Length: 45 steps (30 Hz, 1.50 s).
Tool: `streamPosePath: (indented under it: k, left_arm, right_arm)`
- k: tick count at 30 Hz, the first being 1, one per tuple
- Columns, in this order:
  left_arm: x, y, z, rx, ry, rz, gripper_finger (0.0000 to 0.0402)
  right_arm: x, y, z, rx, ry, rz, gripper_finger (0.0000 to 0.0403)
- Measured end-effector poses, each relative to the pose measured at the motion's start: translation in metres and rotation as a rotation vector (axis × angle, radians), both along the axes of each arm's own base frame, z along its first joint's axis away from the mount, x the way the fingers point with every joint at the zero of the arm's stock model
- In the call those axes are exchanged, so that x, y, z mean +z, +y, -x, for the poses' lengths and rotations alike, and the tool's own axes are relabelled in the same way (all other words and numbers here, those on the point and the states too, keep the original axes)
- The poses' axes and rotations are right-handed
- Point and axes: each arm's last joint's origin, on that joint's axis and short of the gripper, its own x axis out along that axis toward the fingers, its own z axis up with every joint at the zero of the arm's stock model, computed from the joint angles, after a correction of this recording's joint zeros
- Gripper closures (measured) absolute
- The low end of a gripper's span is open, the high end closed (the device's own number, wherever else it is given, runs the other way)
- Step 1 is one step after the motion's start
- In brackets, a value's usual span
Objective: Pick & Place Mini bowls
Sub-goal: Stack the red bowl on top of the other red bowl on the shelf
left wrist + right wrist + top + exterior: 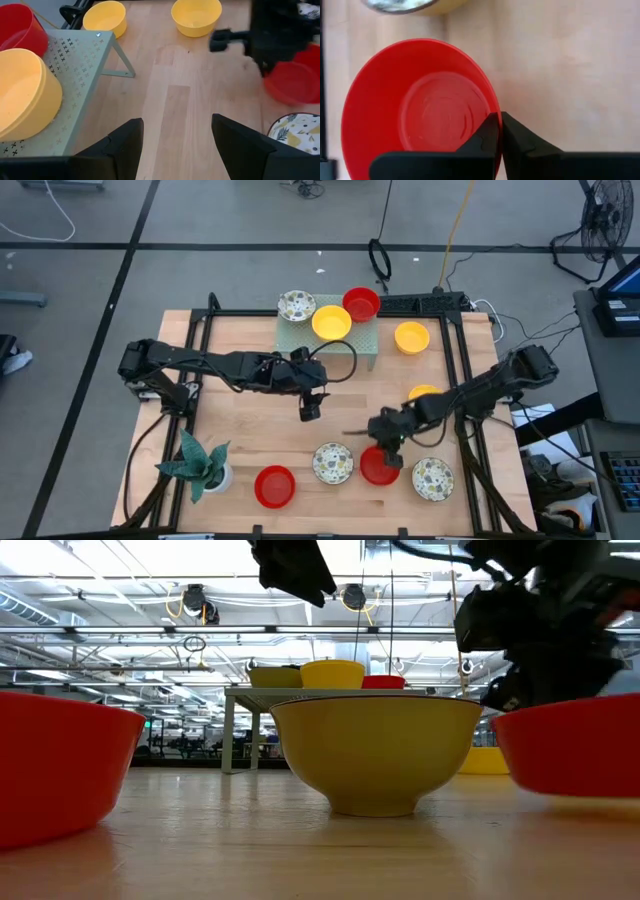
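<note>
A red mini bowl (378, 468) stands near the table's front, and my right gripper (500, 120) is shut on its rim. Speckled bowls (332, 463) (432, 478) sit on either side of it, and another red bowl (274, 486) lies farther left. A speckled (296, 305), a yellow (331, 322) and a red bowl (360, 303) rest on the pale green rack (368, 342). Two yellow bowls (411, 337) (423, 392) sit on the table at the right. My left gripper (310, 412) hangs open above the table's middle, holding nothing. My right gripper pinches the red bowl's rim (496, 111) on the side toward the table's far edge. One finger (485, 137) is inside the bowl and the other (520, 137) outside. The fingers slant down from above. The bowl sits upright; whether its base is off the table I cannot tell.
A potted plant (200, 465) stands at the front left corner. The rack takes up the far middle of the table. A black frame (205, 330) runs around the tabletop. Bare wood (175, 75) lies between the rack and the front row of bowls.
</note>
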Motion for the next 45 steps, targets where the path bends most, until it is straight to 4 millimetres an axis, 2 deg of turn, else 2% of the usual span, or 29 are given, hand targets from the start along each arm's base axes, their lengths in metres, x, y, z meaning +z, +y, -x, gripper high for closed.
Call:
streamPosePath:
  k: [3,13,17,21,23,26,36,40,45]
  left_arm:
    - [0.006,0.0,0.003,0.011,-0.024,0.013,0.0163]
    - [0.039,0.002,0.028,0.023,-0.123,0.025,0.0163]
    - [0.045,0.003,0.033,0.032,-0.145,0.018,0.0163]
    - [0.047,0.005,0.034,0.064,-0.155,-0.028,0.0163]
    - [0.047,0.006,0.034,0.072,-0.148,-0.061,0.0163]
    - [0.047,0.008,0.034,0.09,-0.145,-0.095,0.0163]
    - [0.046,0.02,0.035,0.141,-0.132,-0.106,0.0163]
    - [0.044,0.024,0.036,0.15,-0.111,-0.11,0.0163]
    - [0.042,0.025,0.037,0.151,-0.081,-0.114,0.0163]
  right_arm:
    - [0.017,-0.022,0.007,-0.065,-0.034,0.059,0.0402]
    - [0.089,-0.104,0.041,-0.382,-0.373,0.392,0.0402]
    - [0.113,-0.132,0.056,-0.508,-0.519,0.529,0.0402]
    - [0.135,-0.159,0.058,-0.603,-0.707,0.666,0.0402]
    - [0.142,-0.173,0.056,-0.637,-0.754,0.74,0.0402]
    - [0.148,-0.198,0.051,-0.692,-0.719,0.805,0.0402]
    - [0.171,-0.282,0.022,-0.87,-0.55,0.836,0.0403]
    - [0.168,-0.304,0.014,-0.92,-0.495,0.788,0.0403]
    - [0.152,-0.318,0.007,-0.904,-0.454,0.701,0.0403]
